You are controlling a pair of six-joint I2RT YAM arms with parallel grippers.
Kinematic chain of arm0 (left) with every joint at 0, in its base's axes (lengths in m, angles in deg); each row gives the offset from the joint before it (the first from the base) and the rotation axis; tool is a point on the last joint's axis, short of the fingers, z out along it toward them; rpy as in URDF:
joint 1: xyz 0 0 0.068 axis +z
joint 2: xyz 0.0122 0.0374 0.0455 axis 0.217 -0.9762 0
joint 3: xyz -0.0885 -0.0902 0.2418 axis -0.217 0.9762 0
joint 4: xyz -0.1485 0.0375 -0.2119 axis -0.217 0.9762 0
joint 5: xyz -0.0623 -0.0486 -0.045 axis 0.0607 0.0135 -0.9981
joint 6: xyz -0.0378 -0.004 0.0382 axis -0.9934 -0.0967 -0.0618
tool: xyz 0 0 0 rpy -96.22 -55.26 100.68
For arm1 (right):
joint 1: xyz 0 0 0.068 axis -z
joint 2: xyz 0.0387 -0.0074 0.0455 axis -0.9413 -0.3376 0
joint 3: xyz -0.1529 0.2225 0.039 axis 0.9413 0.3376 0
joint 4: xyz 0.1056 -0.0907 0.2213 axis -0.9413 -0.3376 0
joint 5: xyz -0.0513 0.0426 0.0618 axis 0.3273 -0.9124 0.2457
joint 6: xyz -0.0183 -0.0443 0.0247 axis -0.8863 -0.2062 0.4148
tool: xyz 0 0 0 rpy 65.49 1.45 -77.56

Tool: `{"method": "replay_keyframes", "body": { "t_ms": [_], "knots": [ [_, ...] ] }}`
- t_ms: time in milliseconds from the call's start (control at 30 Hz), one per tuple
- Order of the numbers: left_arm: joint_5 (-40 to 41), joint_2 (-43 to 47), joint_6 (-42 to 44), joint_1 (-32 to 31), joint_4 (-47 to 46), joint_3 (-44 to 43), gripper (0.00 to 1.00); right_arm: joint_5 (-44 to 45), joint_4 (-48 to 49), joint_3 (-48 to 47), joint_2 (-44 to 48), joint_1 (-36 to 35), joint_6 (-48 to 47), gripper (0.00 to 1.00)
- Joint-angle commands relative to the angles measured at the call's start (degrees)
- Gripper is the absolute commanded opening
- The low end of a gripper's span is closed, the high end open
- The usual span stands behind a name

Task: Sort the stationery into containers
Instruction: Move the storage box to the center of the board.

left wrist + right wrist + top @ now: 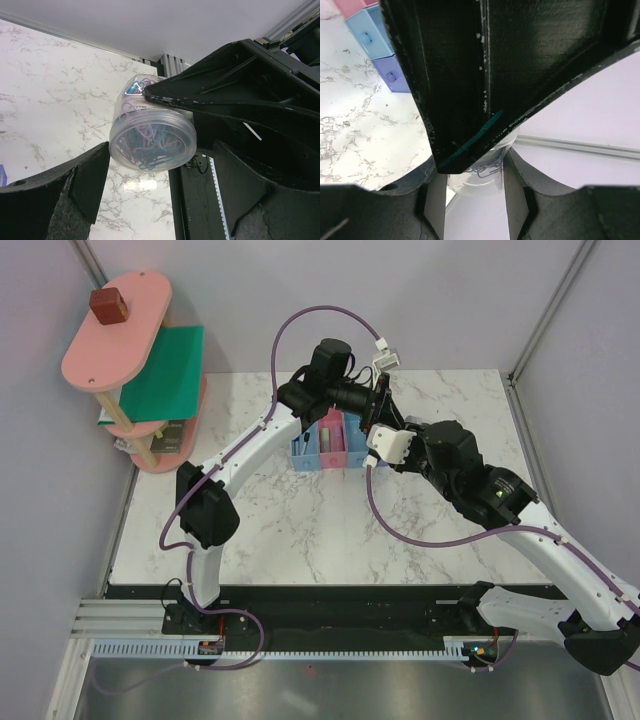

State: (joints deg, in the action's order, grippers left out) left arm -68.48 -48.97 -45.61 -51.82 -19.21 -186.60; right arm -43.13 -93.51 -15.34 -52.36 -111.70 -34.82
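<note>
Both arms have met over the far middle of the marble tabletop (300,530), right by the row of bins (322,448). The thing between them is a small clear tub of paper clips (150,135), round, lidded and full of blue, pink and purple clips. It hangs in the air above the tabletop, tipped on its side so one flat end faces the left wrist camera. The right claw (474,187) has it: the jaws are closed partway onto the tub's sides. From the left wrist view, one of that claw's black fingers (210,95) lies pressed along the top of the tub. The left claw (160,155) stands wide apart with a finger on either side of the tub. I can't see either of them pressing on the plastic, so it grips nothing. From the right wrist view, the light-blue bin (367,37) and the purple bin (392,77) sit down on the tabletop off to the upper left. The tub is near them but in none of them. At the far left corner stands the pink-and-green tiered shelf (130,350), with a brown cube (108,305) on its top deck.
</note>
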Motion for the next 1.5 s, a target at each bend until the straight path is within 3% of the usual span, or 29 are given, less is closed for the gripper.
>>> {"method": "replay_keyframes", "body": {
  "t_ms": [0, 133, 367, 533, 633, 767, 1033, 1133, 1267, 1467],
  "knots": [
    [0.08, -0.27, -1.36, -0.18, -2.25, -0.56, 0.88, 1.84, 3.64, 0.05, 0.92, -0.32, -0.04, 0.12],
    [-0.09, -0.27, -1.54, -0.18, -2.25, -0.47, 0.84, 1.84, 3.73, 0.23, 0.92, -0.23, -0.22, 0.12],
    [-0.62, -0.45, -1.89, -0.18, -2.52, -0.47, 0.47, 1.93, 3.81, 0.23, 1.01, -0.32, -0.31, 0.12],
    [-0.71, -0.45, -2.15, -0.18, -2.60, -0.38, 0.38, 1.93, 3.90, 0.23, 1.01, -0.32, -0.40, 0.12],
    [-0.71, -0.45, -2.15, -0.18, -2.69, -0.38, 0.26, 1.93, 3.73, 0.31, 0.92, -0.32, -0.66, 0.13],
    [-0.80, -0.53, -2.15, -0.26, -2.60, -0.21, 0.03, 1.31, 3.20, 0.49, 1.01, -0.23, -1.19, 0.37],
    [-0.71, -0.10, -1.80, -0.18, -2.60, 0.05, 0.02, 1.49, 3.73, 0.58, 0.92, -0.32, -1.19, 0.50],
    [-0.53, 0.08, -1.72, -0.18, -2.69, 0.49, 0.02, 1.40, 3.64, 0.58, 0.92, -0.23, -1.28, 0.62],
    [-0.45, -0.01, -1.63, -0.18, -2.78, 0.58, 0.02, 1.66, 3.37, 1.10, 1.09, -0.32, -1.80, 0.98],
    [0.17, 0.34, -1.45, -0.09, -2.87, 1.37, 0.02, 2.01, 3.64, 1.46, 1.53, -0.32, -1.63, 0.98]
  ]
}}
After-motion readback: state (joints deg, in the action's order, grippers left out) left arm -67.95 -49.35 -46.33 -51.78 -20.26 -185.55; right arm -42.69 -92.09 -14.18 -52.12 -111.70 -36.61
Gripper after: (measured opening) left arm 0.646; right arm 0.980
